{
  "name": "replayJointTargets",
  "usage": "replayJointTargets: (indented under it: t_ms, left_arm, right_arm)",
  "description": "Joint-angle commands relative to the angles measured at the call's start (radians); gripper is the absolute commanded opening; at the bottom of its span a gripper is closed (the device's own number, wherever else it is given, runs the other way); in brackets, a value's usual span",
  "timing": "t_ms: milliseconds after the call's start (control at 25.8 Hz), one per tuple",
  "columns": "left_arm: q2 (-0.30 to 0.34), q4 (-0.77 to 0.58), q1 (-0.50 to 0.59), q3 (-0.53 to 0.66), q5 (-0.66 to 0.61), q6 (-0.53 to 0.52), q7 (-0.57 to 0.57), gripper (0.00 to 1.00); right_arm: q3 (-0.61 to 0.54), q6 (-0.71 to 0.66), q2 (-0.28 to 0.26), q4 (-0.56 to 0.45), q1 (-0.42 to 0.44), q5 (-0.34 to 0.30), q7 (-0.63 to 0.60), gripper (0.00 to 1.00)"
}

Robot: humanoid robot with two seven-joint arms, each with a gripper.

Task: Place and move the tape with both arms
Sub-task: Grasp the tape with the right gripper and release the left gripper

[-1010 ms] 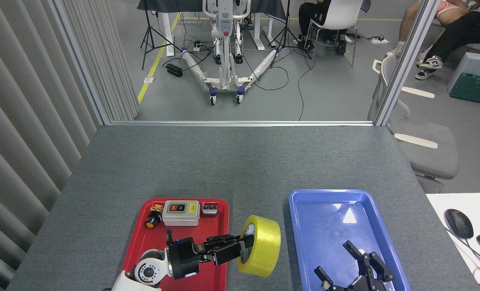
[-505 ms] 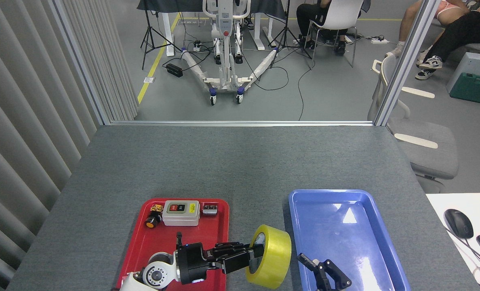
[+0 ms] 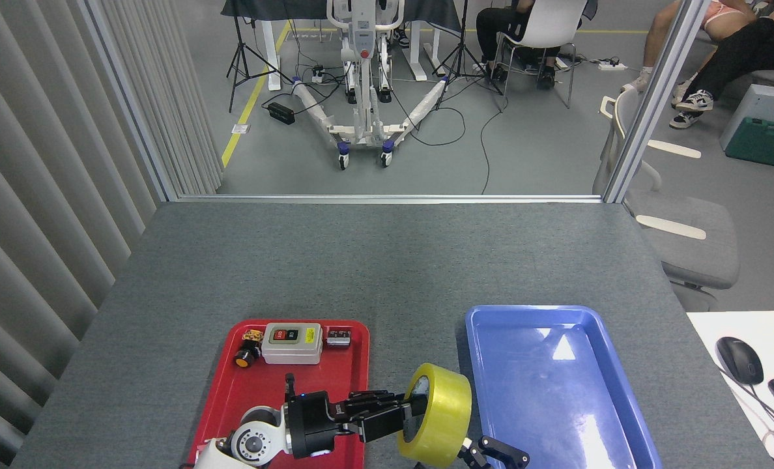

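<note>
table (image 3: pixel 387 260): grey felt top, bare across the far half; all action at the near edge.
blue tray (image 3: pixel 556 326): right side, nothing in it. The right gripper was above its near end a second ago, now gone from there.
red tray (image 3: pixel 257 397): left side, holds the grey switch box (image 3: pixel 291 343) and small parts at its far end; unchanged.
tape (image 3: pixel 449 417): yellow roll on edge, core facing left, in the gap between the two trays, just beside the blue tray's left rim. Moved right and slightly nearer over the last second; hardly any shift in the last half second.
left gripper (image 3: pixel 403 417): reaches in from the left over the red tray, fingers pinching the roll's wall, part of them inside the core. Carry looks stalled, roll being held out.
right gripper (image 3: pixel 491 453): only a dark tip at the bottom edge, just by the roll's right side; slid left from over the blue tray. Jaw state: partly open.
meaning: looks like a handover setting up; transfer not done, left alone holds the roll.
risk: right fingers coming in level from the right could knock the roll before gripping.
</note>
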Motion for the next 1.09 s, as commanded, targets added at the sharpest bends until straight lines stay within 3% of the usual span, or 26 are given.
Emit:
replayJointTargets:
  t_ms: [0, 117, 194, 233, 272, 311, 350, 466, 583, 699, 777, 893, 1049]
  left_arm:
    - [0.004, 0.003, 0.000, -0.020, 0.000, 0.001, -0.001, 0.00]
    - [0.008, 0.003, 0.000, -0.024, -0.003, 0.001, -0.001, 0.00]
    - [0.009, 0.001, 0.000, -0.024, -0.009, 0.001, -0.001, 0.10]
    - [0.009, 0.005, 0.000, -0.022, -0.012, 0.001, -0.001, 0.26]
    - [0.011, 0.006, -0.002, -0.022, -0.012, 0.001, -0.001, 0.49]
    - [0.011, 0.017, -0.005, -0.022, -0.012, 0.001, 0.001, 0.82]
    - [0.011, 0.026, -0.006, -0.019, 0.002, 0.001, 0.002, 1.00]
    - [0.021, -0.018, -0.012, 0.003, 0.028, 0.111, 0.002, 1.00]
    - [0.044, -0.071, -0.012, 0.073, 0.034, 0.318, 0.002, 1.00]
    - [0.118, -0.146, -0.003, 0.087, 0.032, 0.579, 0.032, 1.00]
    - [0.188, -0.175, 0.004, 0.084, 0.034, 0.656, 0.093, 1.00]
    - [0.224, -0.189, 0.051, 0.065, 0.021, 0.662, 0.285, 1.00]
    - [0.277, -0.244, 0.081, -0.042, -0.057, 0.660, 0.705, 0.99]
  right_arm:
    - [0.002, -0.003, 0.005, 0.004, -0.001, 0.002, 0.000, 0.44]
    - [0.002, -0.003, 0.006, 0.011, -0.004, 0.002, 0.000, 0.39]
    - [0.002, -0.003, 0.006, 0.016, -0.004, 0.002, 0.000, 0.34]
    - [0.002, -0.003, 0.006, 0.016, -0.004, 0.002, 0.000, 0.30]
    - [0.002, -0.003, 0.006, 0.016, -0.004, 0.004, 0.000, 0.26]
    - [0.001, -0.003, 0.005, 0.016, -0.005, 0.002, 0.000, 0.23]
    - [0.001, -0.003, 0.003, 0.017, -0.005, 0.004, 0.001, 0.21]
    - [-0.001, -0.003, -0.009, 0.022, -0.008, 0.004, 0.001, 0.13]
    - [-0.013, -0.003, -0.006, 0.021, -0.018, 0.018, 0.001, 0.12]
    - [-0.064, -0.003, -0.020, 0.021, -0.034, 0.018, 0.001, 0.10]
    - [-0.093, -0.003, -0.030, 0.022, -0.041, 0.019, 0.007, 0.05]
    - [-0.150, -0.003, -0.050, 0.024, -0.042, 0.018, 0.059, 0.01]
    - [-0.183, -0.003, -0.055, 0.025, -0.065, 0.015, 0.164, 0.00]
